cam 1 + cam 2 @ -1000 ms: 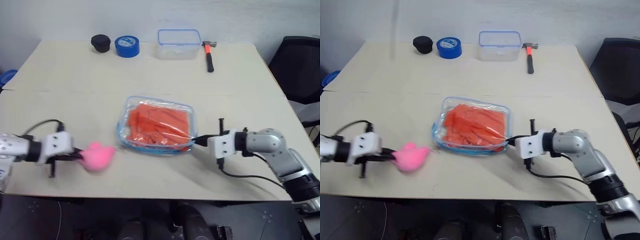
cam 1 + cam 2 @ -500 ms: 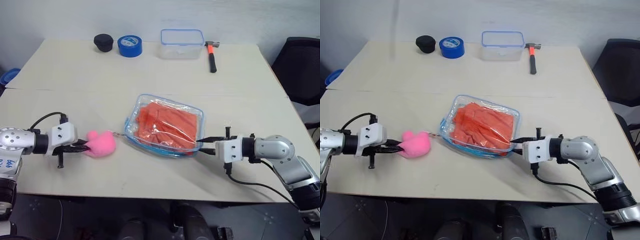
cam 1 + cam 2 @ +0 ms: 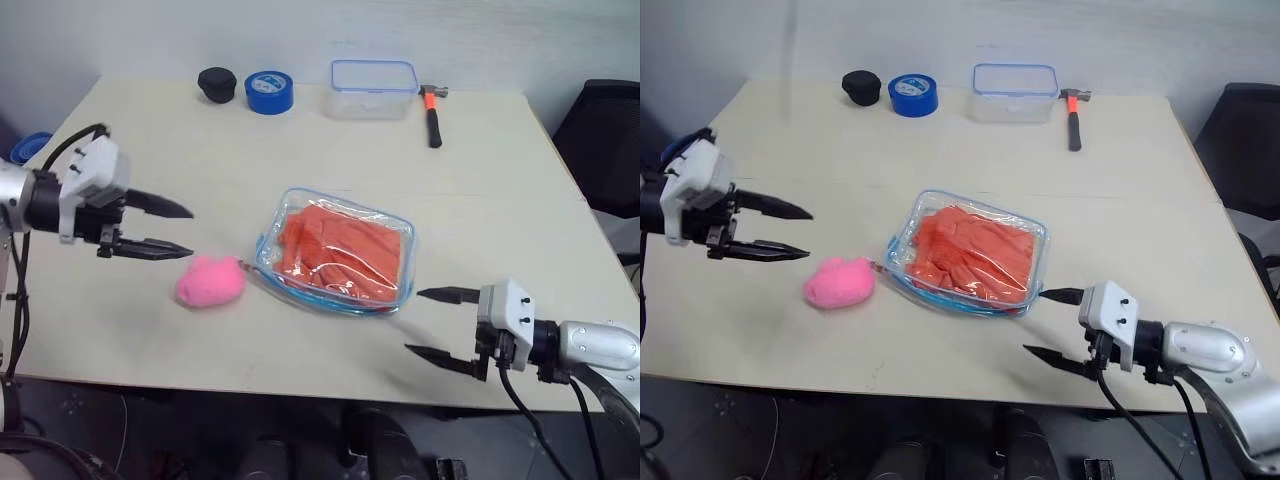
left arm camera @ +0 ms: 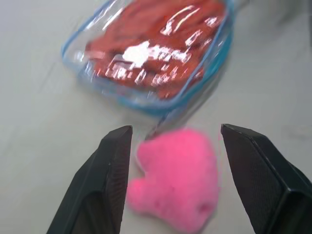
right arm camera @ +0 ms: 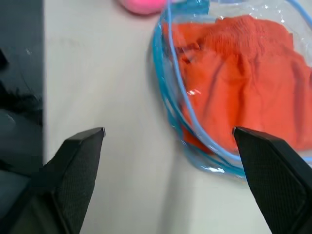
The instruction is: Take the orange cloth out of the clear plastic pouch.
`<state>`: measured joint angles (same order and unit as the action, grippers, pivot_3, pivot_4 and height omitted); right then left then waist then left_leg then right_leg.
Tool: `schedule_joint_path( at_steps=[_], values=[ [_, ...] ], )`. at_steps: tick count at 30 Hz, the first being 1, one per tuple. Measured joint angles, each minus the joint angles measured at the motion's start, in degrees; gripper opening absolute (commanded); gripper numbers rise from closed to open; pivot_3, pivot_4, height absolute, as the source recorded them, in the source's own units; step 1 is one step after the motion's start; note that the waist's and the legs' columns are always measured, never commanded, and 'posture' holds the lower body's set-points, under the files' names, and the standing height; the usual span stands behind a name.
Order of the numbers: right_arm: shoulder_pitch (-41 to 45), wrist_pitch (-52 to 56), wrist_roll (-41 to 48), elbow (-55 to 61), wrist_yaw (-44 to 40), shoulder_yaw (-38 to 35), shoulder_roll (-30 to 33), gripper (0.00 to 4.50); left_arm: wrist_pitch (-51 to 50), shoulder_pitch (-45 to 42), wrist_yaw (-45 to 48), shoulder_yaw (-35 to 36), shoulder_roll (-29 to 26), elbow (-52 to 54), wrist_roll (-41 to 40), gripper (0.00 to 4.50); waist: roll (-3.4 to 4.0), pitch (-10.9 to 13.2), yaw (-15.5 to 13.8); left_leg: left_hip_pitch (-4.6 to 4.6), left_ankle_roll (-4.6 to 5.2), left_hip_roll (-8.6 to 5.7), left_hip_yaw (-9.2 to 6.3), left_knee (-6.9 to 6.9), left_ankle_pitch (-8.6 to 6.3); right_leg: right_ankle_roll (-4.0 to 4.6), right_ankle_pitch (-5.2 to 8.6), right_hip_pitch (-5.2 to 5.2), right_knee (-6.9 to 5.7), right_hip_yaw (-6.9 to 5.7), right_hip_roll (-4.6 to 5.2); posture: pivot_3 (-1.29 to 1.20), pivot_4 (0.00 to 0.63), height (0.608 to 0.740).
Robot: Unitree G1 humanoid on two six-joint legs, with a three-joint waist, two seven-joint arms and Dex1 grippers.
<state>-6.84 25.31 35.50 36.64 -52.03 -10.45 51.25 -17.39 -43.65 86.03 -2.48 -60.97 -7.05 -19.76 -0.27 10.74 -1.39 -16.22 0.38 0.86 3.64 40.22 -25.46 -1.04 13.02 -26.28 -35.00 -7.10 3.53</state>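
Note:
The clear plastic pouch (image 3: 296, 205) with light blue zipper edging lies flat at the middle of the table. The folded orange cloth (image 3: 345, 250) is inside it, also seen through the plastic in the right wrist view (image 5: 243, 97). A pink plush (image 3: 210, 282) lies on the table at the pouch's left, joined to it by a short chain. My left gripper (image 3: 188, 232) hovers open above and to the left of the plush, holding nothing. My right gripper (image 3: 415, 322) stands open near the table's front edge, just off the pouch's right front corner, apart from it.
Along the table's far edge sit a black round object (image 3: 216, 84), a blue tape roll (image 3: 268, 91), a rigid clear box with a blue rim (image 3: 373, 88) and a hammer (image 3: 433, 108). A black chair (image 3: 605, 140) stands off the right side.
Both grippers have opened. The left let go of the pink plush and rose away from it. The right released the pouch's corner and drew back toward the table's front edge.

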Motion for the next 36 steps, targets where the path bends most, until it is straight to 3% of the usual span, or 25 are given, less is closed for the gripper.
schedule_joint_path(
  at_steps=[6,10,17,22,25,31,36],
  values=[
    [1.4,7.5,6.2,4.4,6.9,-1.3,-1.9,4.40,19.0,-2.1,-3.2,-14.6,14.2,-6.2,14.8,3.06,-0.07,0.0,0.2,-0.01,-0.08,-0.04,0.22,0.02,0.05,-0.07,-0.04,-0.10,-0.01,0.24,-0.22,0.00,0.150,0.740],
    [1.1,8.9,6.8,6.2,9.3,-1.3,-2.5,4.42,30.7,-2.9,-8.8,-16.8,20.3,-15.2,20.3,2.14,-0.09,0.0,0.1,-0.08,-0.09,-0.04,0.23,0.02,0.05,-0.07,-0.05,-0.21,0.00,0.21,-0.22,0.00,0.150,0.740],
    [-3.6,8.6,5.9,8.0,11.0,-1.3,-3.1,4.42,38.0,-5.3,-7.6,-16.2,21.6,-22.2,20.7,0.10,-0.09,0.0,0.0,-0.06,-0.03,-0.01,0.19,0.02,0.05,-0.09,-0.06,-0.17,-0.02,0.19,-0.12,0.00,0.150,0.740],
    [-5.0,7.0,2.7,8.0,10.6,-1.1,-3.1,4.42,35.8,-5.3,-3.3,-15.5,21.7,-22.9,18.1,0.03,-0.10,0.0,0.0,-0.07,-0.02,-0.02,0.19,0.02,0.05,-0.11,-0.07,-0.17,-0.02,0.19,-0.15,0.00,0.150,0.740],
    [-4.5,5.4,-0.7,7.7,9.6,0.7,-3.1,4.42,25.6,-5.3,0.0,-14.1,21.7,-20.3,13.1,0.03,-0.10,0.0,0.0,-0.08,-0.02,-0.02,0.17,0.03,0.05,-0.11,-0.07,-0.17,-0.01,0.19,-0.17,0.00,0.150,0.740],
    [0.6,3.4,-5.4,5.3,8.0,7.1,-3.2,4.42,12.0,-8.0,-1.0,-11.5,24.4,-17.4,8.8,0.03,-0.11,0.0,0.0,-0.09,0.02,-0.08,0.14,0.07,0.07,-0.14,-0.08,-0.15,-0.01,0.19,-0.14,0.00,0.150,0.740],
    [3.9,3.3,-7.9,3.8,8.1,10.7,-4.6,4.42,11.1,-8.2,-6.9,-11.1,27.8,-19.0,10.9,0.03,-0.11,0.0,0.0,-0.08,0.03,-0.08,0.13,0.09,0.07,-0.15,-0.10,-0.17,0.01,0.18,-0.13,0.00,0.150,0.740]
  ],
)
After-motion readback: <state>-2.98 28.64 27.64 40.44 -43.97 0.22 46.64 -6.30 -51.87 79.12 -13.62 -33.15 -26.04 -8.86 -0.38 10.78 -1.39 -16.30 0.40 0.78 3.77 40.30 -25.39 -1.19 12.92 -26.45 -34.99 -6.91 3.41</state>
